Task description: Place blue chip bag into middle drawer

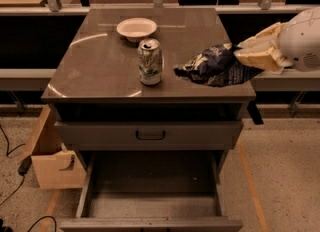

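Note:
The blue chip bag [212,66] is crumpled dark navy foil with white patches. It hangs over the right front part of the cabinet top, held at its right end. My gripper [248,57] comes in from the right edge of the view and is shut on the bag. The middle drawer [152,196] is pulled open below, at the bottom of the view, wide and shallow with a bare grey floor. It lies well below and forward of the bag.
A green-and-white drink can [150,61] stands upright on the cabinet top [100,61], left of the bag. A white bowl [136,28] sits behind it. A shut drawer front with a black loop handle [150,135] is above the open drawer. A cardboard box [52,158] stands at the left.

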Controlling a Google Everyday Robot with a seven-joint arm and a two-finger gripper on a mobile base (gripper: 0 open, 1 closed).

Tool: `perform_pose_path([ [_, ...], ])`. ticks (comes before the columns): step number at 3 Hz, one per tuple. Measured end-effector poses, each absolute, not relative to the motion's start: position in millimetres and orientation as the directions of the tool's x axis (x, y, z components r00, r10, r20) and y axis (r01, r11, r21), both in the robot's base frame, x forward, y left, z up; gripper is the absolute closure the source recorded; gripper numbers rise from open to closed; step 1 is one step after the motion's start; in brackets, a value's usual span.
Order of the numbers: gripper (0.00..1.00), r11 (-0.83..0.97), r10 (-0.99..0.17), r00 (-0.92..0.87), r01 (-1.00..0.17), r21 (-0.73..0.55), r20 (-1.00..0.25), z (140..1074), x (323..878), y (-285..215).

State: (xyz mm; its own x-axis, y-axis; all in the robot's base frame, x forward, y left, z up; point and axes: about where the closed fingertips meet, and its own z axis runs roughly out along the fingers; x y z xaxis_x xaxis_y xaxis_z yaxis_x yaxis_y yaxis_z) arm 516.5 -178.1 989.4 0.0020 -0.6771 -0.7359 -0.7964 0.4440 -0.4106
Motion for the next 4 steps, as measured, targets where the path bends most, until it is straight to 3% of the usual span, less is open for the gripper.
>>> perform_pose_path([
  [3, 1.00, 0.454, -0.574, -0.076, -0.858, -0.239, -0.816, 878, 437, -121],
  [4, 1.00, 0.454, -0.574, -0.076, -0.858, -0.239, -0.815, 878, 437, -121],
])
